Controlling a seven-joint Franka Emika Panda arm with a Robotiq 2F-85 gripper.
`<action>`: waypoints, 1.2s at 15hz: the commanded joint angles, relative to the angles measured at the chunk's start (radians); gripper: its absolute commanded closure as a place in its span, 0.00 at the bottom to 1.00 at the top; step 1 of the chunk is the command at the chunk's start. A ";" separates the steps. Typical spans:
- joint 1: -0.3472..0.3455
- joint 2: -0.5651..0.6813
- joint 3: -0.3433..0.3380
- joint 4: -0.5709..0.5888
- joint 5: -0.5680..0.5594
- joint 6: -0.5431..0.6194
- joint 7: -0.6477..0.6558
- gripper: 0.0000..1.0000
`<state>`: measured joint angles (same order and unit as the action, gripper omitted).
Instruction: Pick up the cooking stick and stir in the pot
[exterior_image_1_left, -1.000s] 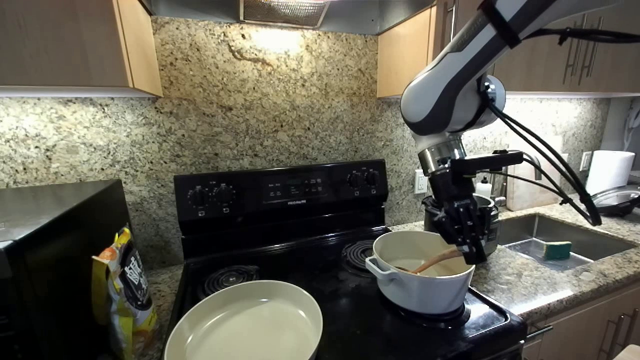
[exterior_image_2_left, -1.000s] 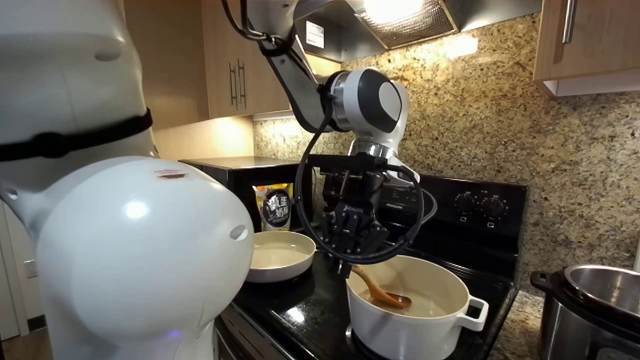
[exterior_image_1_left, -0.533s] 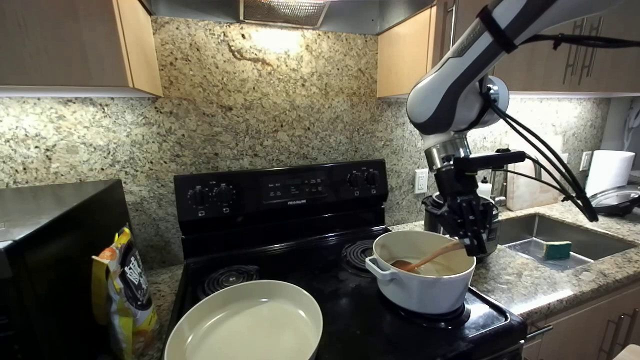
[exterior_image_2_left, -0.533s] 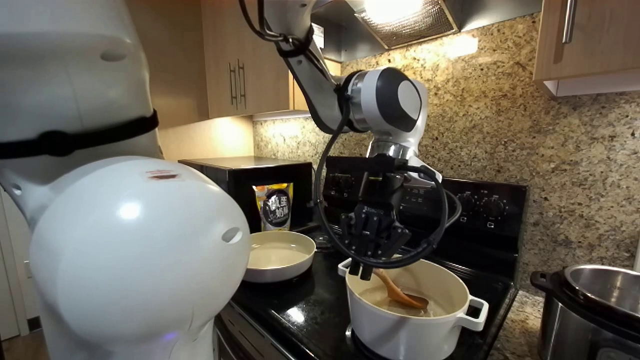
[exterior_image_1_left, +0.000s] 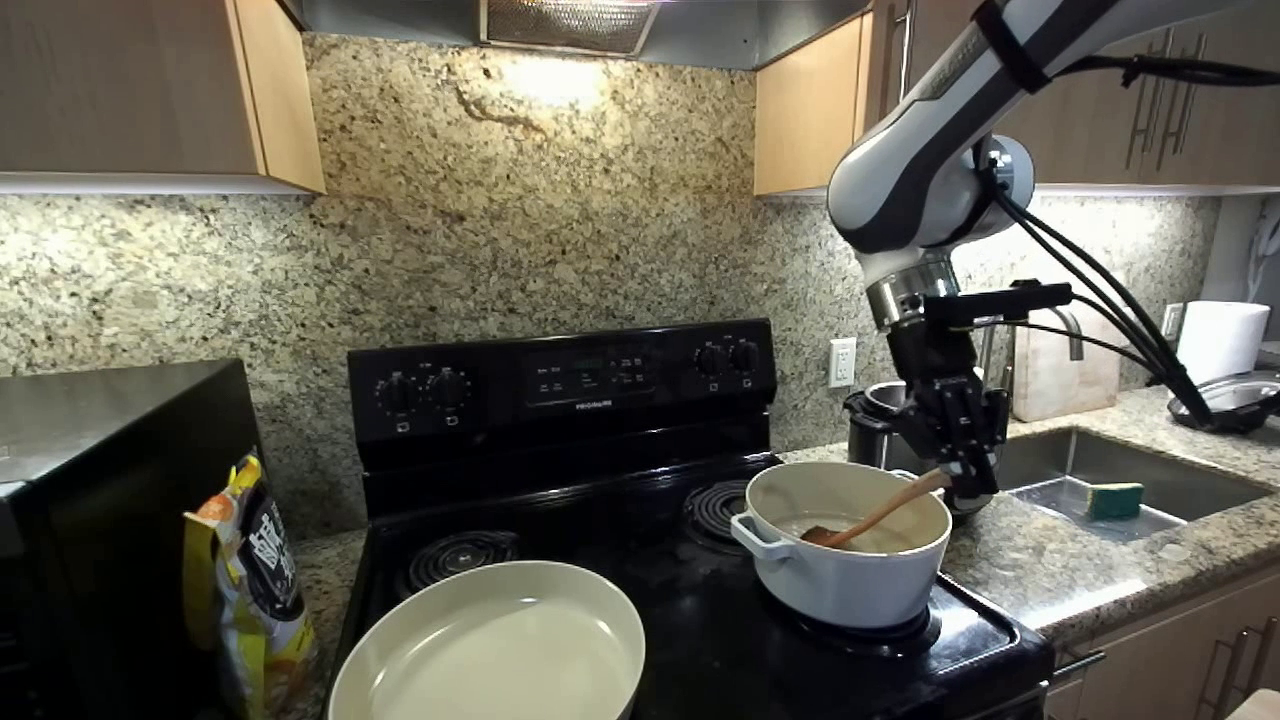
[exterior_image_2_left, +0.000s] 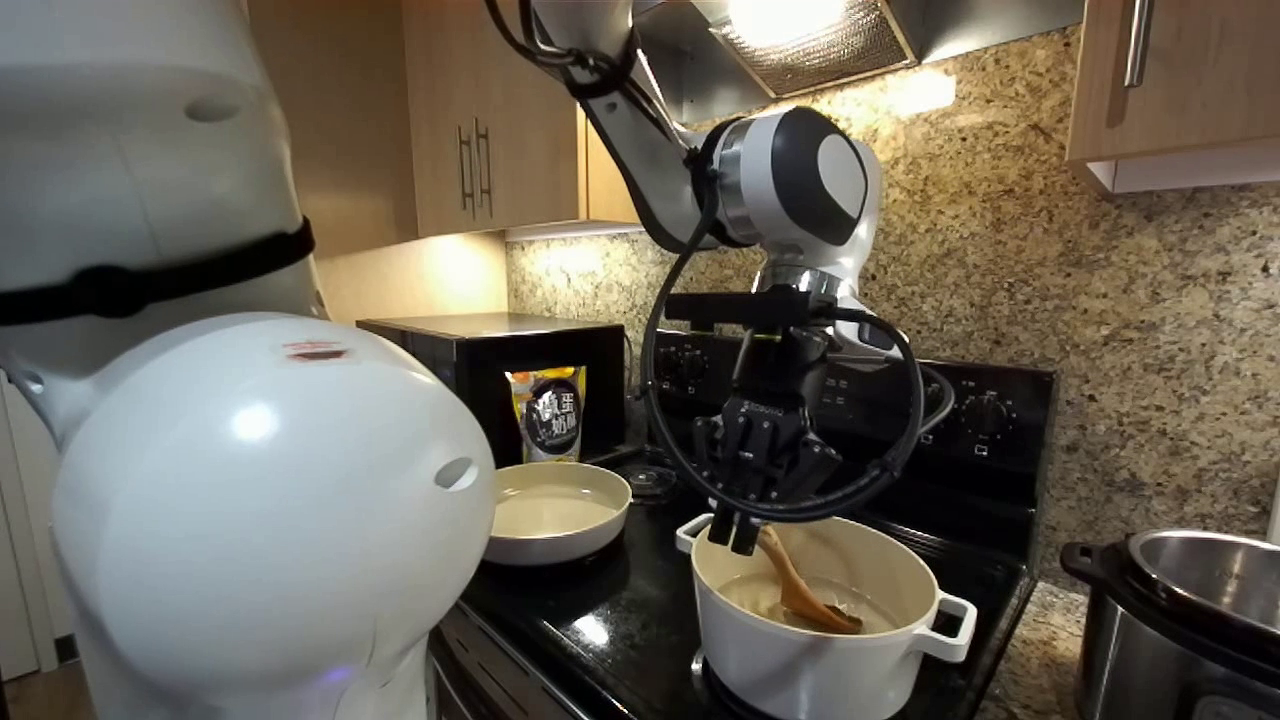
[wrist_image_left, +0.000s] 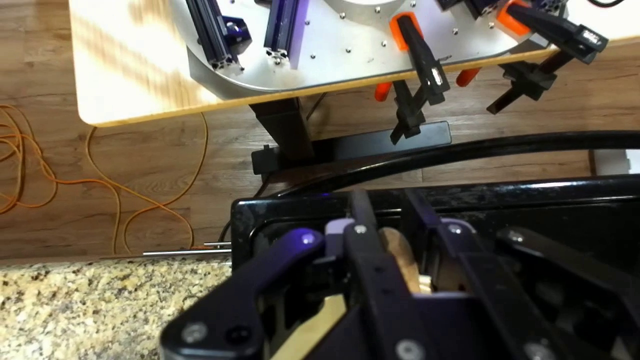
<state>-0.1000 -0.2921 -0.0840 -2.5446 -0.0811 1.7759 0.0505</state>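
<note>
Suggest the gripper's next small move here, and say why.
I'd probably sweep the cooking stick gently around inside the pot, with its end low: the gripper appears closed on the handle, and in both exterior views the broad end is already down inside.

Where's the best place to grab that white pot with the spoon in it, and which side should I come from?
Probably by the two side handles, coming from opposite sides at once: they jut outward from the round white pot, and at least one is plainly an open loop. I'd stay clear of the wooden spoon, which slants up to the pincer.
</note>
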 joint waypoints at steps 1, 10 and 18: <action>0.014 -0.061 0.023 -0.027 -0.029 -0.087 -0.012 0.93; 0.078 -0.059 0.069 -0.017 -0.011 -0.158 -0.017 0.93; 0.073 0.016 0.067 -0.004 -0.013 -0.045 0.011 0.93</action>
<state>-0.0197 -0.3150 -0.0174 -2.5562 -0.0911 1.6837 0.0486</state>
